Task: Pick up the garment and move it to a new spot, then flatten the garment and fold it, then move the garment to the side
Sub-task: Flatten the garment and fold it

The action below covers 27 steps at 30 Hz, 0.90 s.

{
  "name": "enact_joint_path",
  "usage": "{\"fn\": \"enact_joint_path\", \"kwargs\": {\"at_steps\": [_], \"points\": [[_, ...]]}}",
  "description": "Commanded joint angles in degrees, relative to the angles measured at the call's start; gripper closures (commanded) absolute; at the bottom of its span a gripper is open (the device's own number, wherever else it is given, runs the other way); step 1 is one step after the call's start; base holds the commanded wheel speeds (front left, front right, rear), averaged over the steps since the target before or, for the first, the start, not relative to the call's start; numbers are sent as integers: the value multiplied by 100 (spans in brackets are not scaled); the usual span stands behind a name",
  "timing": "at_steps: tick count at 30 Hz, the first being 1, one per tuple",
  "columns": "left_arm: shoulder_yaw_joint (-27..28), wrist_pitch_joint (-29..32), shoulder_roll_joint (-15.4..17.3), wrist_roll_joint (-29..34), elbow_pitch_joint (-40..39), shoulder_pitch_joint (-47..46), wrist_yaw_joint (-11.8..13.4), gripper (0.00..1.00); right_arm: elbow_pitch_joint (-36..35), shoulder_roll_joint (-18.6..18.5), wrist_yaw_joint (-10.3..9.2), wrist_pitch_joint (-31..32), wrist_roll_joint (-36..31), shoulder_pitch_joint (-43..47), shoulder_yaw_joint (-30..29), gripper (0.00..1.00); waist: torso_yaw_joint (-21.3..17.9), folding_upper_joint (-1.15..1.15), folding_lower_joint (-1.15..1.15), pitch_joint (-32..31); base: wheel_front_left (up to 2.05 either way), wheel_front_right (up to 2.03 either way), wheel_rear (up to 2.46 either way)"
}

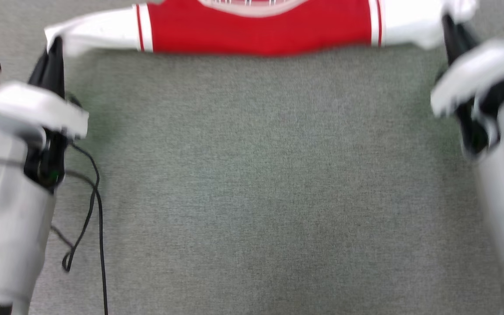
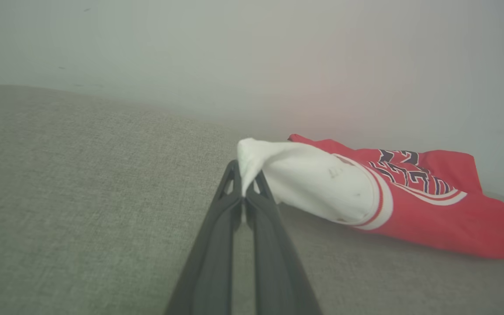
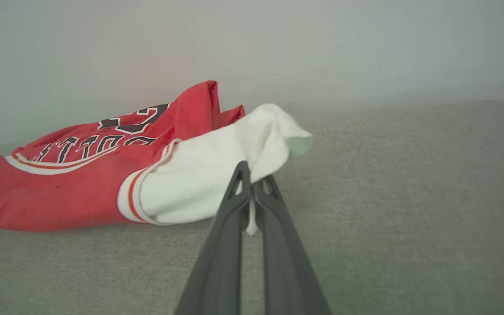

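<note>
Head view has the shirt (image 1: 256, 30) stretched across the far edge of the grey surface (image 1: 252, 183); left gripper (image 2: 245, 180) is clamped on one white sleeve; right gripper (image 3: 254, 186) pinches the other.

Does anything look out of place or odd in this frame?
The garment is not flat: the left gripper and right gripper each pinch a white sleeve, and its red body lies rumpled between them. A loose black cable dangles at the head view's lower left.
</note>
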Motion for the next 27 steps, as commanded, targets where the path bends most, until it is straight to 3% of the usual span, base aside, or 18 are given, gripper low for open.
{"fn": "enact_joint_path", "kwargs": {"at_steps": [1,6,12,20,27], "points": [[242,-37,53,186,-300,466,-12,100,-262,-99,-6,-95,191,579,60,100,75,0,0,-234,0,0,0],[704,-41,-84,838,-1091,1662,28,100,-1012,-226,-6,-54,559,1866,41,100,79,0,0,-645,0,0,0],[1136,-42,-285,1303,-1740,3002,109,100,-1932,-114,-6,220,789,3349,-151,100,32,0,0,-1243,0,0,0],[1395,-41,-501,1479,-2349,4568,369,100,-3123,210,-7,698,742,5193,-544,100,0,0,0,-1913,0,0,0],[1429,-37,-576,1555,-2659,5369,548,100,-3722,438,-7,1031,647,6154,-805,100,3,0,0,-2119,0,0,0]]}}
